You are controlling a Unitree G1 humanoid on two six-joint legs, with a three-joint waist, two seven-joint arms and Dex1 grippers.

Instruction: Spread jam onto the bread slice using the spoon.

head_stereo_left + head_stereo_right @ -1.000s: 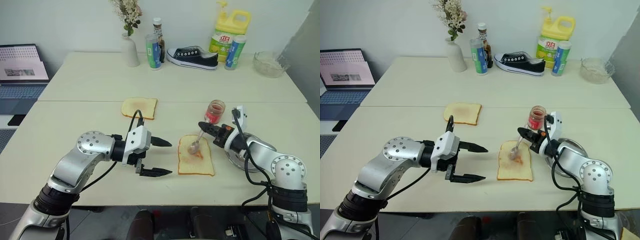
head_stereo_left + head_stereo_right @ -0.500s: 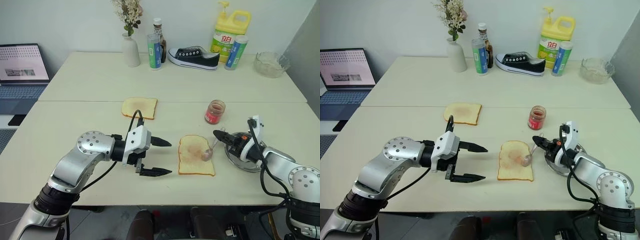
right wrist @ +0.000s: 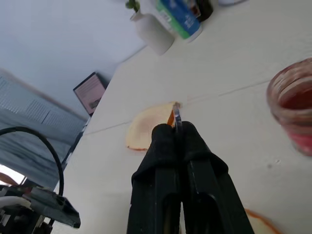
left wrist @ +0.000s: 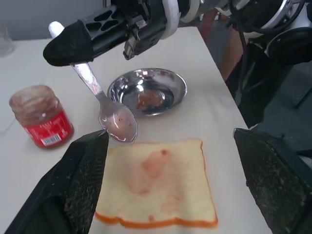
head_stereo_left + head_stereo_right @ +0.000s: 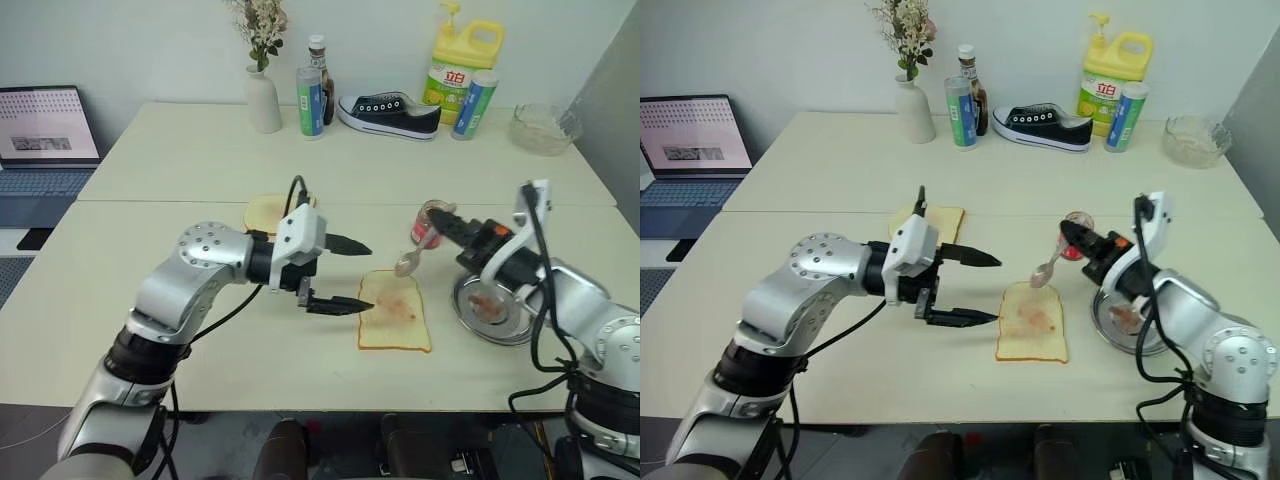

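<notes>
The bread slice (image 5: pixel 395 312) lies flat near the table's front edge, with a faint pink smear of jam on its centre. My right gripper (image 5: pixel 440 216) is shut on the handle of the spoon (image 5: pixel 408 263). The spoon hangs tilted, its bowl above the slice's far right corner, with a pinkish film on it (image 4: pixel 117 123). The jam jar (image 5: pixel 428 228) stands just behind that gripper, partly hidden by it. My left gripper (image 5: pixel 368 276) is open and holds nothing. It points at the slice's left edge, well above the table.
A round steel plate (image 5: pixel 512 330) with a jam smear sits right of the slice. A paler slice (image 5: pixel 262 212) lies behind my left arm. A vase (image 5: pixel 264 100), bottles (image 5: pixel 308 102), a shoe (image 5: pixel 390 113), a yellow jug (image 5: pixel 458 68) and a glass bowl (image 5: pixel 540 128) line the back. A laptop (image 5: pixel 40 125) sits far left.
My right gripper has lifted the spoon off the slice, up towards the jar. My left gripper has risen and moved right, close to the slice's left edge.
</notes>
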